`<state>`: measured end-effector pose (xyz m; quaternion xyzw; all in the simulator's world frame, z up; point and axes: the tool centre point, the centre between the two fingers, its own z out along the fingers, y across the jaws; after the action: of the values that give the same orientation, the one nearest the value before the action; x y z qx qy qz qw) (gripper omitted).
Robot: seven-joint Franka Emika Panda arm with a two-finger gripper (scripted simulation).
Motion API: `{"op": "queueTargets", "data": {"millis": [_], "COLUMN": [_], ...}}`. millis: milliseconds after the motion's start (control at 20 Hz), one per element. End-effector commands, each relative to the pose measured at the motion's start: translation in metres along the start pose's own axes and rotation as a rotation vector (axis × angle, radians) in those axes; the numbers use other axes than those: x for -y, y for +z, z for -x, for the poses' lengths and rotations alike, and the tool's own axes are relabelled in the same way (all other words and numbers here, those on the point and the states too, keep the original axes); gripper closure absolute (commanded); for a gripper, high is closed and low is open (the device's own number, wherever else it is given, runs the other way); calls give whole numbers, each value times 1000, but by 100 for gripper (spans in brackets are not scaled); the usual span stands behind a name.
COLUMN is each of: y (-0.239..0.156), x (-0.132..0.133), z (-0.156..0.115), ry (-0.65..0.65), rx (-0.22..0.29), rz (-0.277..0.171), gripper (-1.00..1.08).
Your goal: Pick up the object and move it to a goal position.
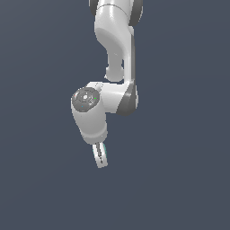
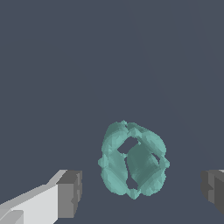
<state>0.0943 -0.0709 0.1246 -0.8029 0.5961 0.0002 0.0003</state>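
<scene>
1. Where the exterior view gives part of the arm [image 1: 112, 67] against a plain dark blue-grey ground, the wrist view gives only the two fingertips and the object [image 2: 133, 159] between them.
2. In the exterior view the gripper [image 1: 101, 157] is seen edge-on, hanging below the white wrist housing and tilted slightly toward the exterior view's right; the gap between the fingers cannot be made out from that side.
3. A thin teal sliver [image 1: 103, 147] is visible at the right edge of the fingers in the exterior view; little more of the object is shown there.
4. In the wrist view the object is shown in full: a stubby teal-green rounded piece with lumpy edges and several openings through which the dark ground is seen.
5. The jaws are seen spread wide in the wrist view, one grey-padded fingertip [image 2: 70, 194] on each side of the object, and clear ground is seen between each pad and the object, so nothing is gripped.
6. The object lies between the fingertips, nearer the middle of the gap than either pad; whether it rests on the ground cannot be told.
7. Counted: one arm, one gripper [image 2: 142, 190] with two fingers, one object.
8. A round grey cap [image 1: 86, 99] with small green marks is seen on the wrist joint in the exterior view; no writing or label can be read in either view.
</scene>
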Motion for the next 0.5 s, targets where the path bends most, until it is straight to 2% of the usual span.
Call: {"op": "queueTargets", "data": {"millis": [0, 250, 450], "y": [0, 4, 22], "x": [1, 0, 0], "z": [-1, -1, -1], "ry": [12, 8, 10], "rx": [-1, 0, -1], "rz": [0, 0, 0], "gripper": [-92, -92, -92]}}
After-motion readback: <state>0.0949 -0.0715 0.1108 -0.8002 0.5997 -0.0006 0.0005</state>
